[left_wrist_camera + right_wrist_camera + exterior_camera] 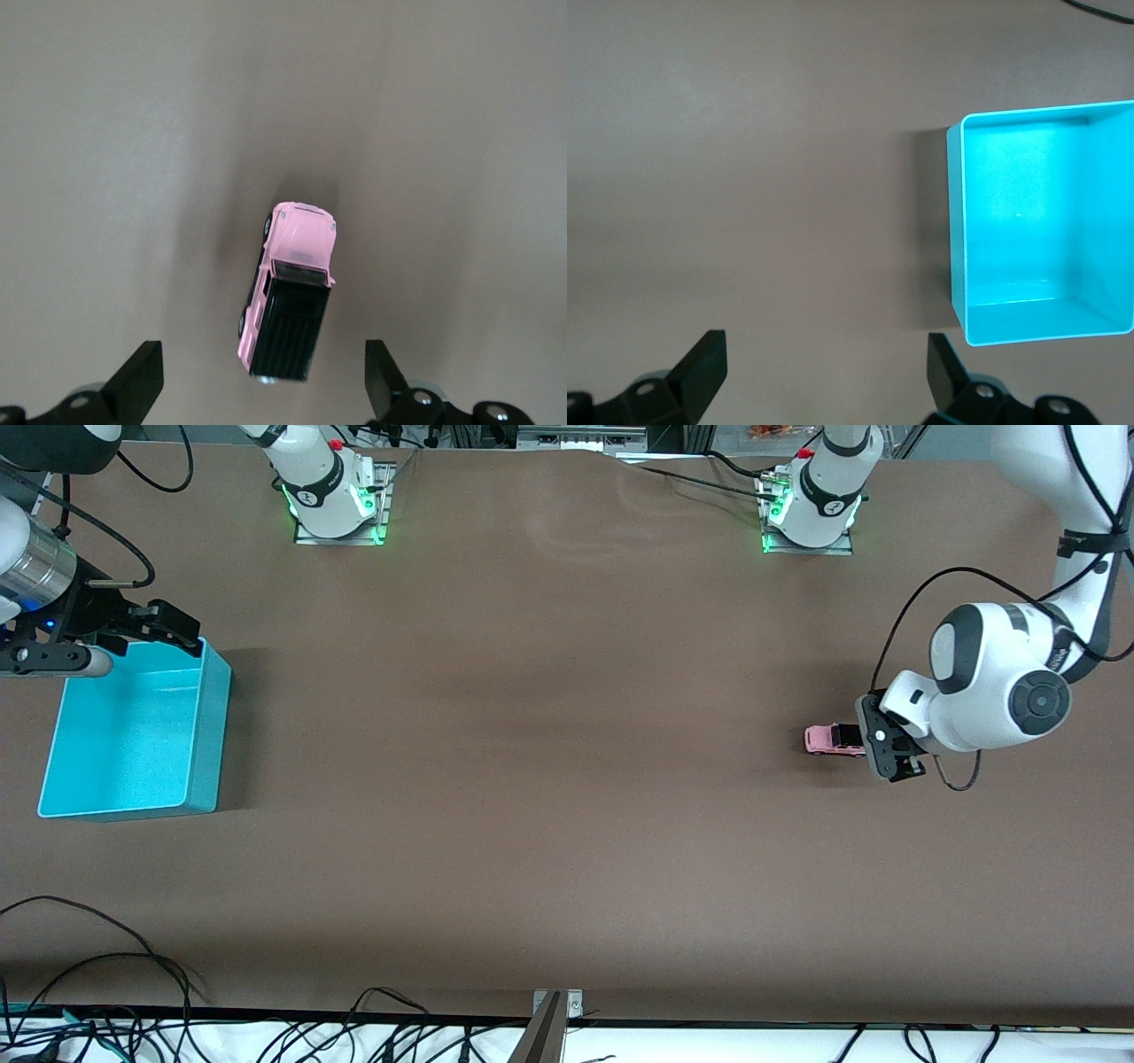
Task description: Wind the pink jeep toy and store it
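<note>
Front view, read from its nine o'clock edge to its three o'clock edge. At nine o'clock the right gripper [146,633] is hovering over the upper rim of the turquoise bin [204,731], its fingers [700,363] spread apart and holding nothing; this arm is waiting. The bin is sitting on the brown bench [549,779] at the right arm's end, and its interior is showing empty in the right wrist view. The middle of the bench is carrying nothing related to the task. At three o'clock the pink jeep toy [833,740] is resting on its wheels at the left arm's end, well apart from the bin. The left gripper [890,748] is positioned just beside the toy's black rear roof; in the left wrist view its fingers [133,381] are standing wide on either side of the rear, released and not touching it. Judged from this layout, the task is only beginning: grasping, winding and placing in the bin are all remaining.
</note>
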`<state>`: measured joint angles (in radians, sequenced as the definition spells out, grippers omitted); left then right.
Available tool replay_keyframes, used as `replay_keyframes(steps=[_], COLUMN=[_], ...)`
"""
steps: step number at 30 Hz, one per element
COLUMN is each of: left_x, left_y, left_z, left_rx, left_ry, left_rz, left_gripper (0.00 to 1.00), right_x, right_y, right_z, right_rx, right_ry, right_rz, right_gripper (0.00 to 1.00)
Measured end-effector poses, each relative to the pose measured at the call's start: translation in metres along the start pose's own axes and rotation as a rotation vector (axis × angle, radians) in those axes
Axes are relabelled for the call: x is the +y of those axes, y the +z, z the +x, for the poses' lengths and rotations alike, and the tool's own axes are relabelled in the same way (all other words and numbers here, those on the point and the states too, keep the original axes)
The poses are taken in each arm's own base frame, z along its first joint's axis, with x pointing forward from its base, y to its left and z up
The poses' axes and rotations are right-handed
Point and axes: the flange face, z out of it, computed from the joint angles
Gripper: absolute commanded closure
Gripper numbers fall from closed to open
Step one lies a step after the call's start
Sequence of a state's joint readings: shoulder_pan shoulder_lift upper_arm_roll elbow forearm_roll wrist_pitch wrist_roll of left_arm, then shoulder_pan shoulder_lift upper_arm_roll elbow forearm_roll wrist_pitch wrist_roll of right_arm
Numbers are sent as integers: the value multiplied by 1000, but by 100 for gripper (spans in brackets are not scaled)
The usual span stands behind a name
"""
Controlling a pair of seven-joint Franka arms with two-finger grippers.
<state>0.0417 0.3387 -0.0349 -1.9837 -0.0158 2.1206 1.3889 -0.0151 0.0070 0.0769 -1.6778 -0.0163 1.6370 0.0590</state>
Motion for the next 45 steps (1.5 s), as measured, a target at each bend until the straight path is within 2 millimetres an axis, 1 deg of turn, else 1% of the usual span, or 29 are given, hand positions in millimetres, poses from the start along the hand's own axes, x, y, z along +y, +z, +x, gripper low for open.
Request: replay_keyframes(steps=[6, 7, 14, 17, 25, 30, 35, 43, 45], left_x=[12, 16, 16, 16, 12, 9, 7, 12, 14], left_y=[31, 39, 42, 47, 71, 85, 87, 92, 96], left_z=[0, 0, 0, 0, -1, -12, -18, -14, -14], left_rx=[-37, -45, -42, -39, -33, -31, -29, -8, -1], left_ry=[80, 97, 125, 146, 208, 228, 235, 223, 216], left_rz=[9, 15, 38, 57, 84, 77, 75, 60, 51], left_gripper=[0, 0, 0, 0, 0, 0, 0, 0, 2], right_x=[0, 0, 0, 0, 0, 0, 1, 1, 1], right_y=[0, 0, 0, 0, 0, 0, 0, 0, 0], right_z=[0, 0, 0, 0, 0, 0, 0, 0, 0], right_rx=[0, 0, 0, 0, 0, 0, 0, 0, 0], right_ry=[0, 1, 1, 1, 1, 1, 1, 1, 1], right_rz=[0, 0, 0, 0, 0, 0, 0, 0, 0], right_gripper=[0, 0, 0, 0, 0, 0, 0, 0, 0])
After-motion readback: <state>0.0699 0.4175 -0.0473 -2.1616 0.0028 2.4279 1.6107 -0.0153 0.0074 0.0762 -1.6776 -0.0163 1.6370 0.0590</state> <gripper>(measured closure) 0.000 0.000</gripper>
